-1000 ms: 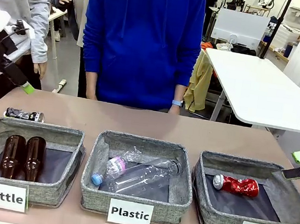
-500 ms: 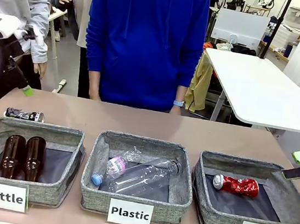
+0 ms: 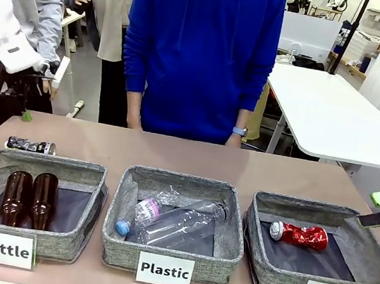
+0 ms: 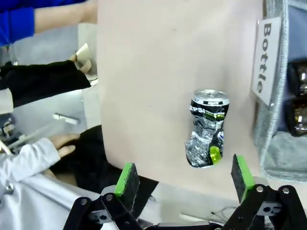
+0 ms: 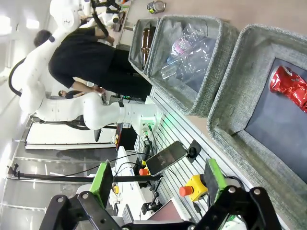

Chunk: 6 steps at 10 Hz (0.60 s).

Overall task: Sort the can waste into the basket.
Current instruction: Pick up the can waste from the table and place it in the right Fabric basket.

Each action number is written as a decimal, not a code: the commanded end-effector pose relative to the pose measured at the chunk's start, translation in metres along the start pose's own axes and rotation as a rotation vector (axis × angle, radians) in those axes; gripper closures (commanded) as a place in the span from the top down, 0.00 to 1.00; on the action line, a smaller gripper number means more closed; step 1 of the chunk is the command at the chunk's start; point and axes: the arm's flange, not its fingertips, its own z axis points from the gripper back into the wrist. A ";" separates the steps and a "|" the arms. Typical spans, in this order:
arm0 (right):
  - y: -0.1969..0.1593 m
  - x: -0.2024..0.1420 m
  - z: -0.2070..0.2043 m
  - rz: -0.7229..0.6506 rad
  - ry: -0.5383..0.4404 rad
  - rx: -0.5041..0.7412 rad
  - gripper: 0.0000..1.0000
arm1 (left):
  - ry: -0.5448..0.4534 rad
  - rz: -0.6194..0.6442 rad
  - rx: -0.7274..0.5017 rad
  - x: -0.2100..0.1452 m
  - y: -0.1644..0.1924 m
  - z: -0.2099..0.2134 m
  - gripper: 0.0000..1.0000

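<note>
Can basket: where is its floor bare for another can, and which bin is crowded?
In the Can basket, bare dark floor lies right of and in front of the red can. The Plastic bin is crowded with clear bottles.

Brown bottles (image 3: 44, 198) in Bottle bin (image 3: 65, 241); clear bottle (image 3: 179, 225) in Plastic bin (image 3: 216, 261).

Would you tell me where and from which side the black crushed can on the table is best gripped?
Probably from above, across its dented middle: the black can lies flat on its side on the table, apart from the Bottle bin, so the open left gripper could close on its long sides.
</note>
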 end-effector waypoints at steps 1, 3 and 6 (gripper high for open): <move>0.000 -0.001 0.003 0.017 0.013 -0.002 1.00 | -0.008 -0.044 0.001 0.003 0.013 -0.022 1.00; 0.000 -0.001 0.003 0.017 0.013 -0.002 1.00 | -0.002 -0.060 -0.049 0.011 0.022 -0.047 1.00; 0.000 -0.001 0.003 0.017 0.013 -0.002 1.00 | 0.048 -0.092 -0.122 0.018 0.019 -0.073 1.00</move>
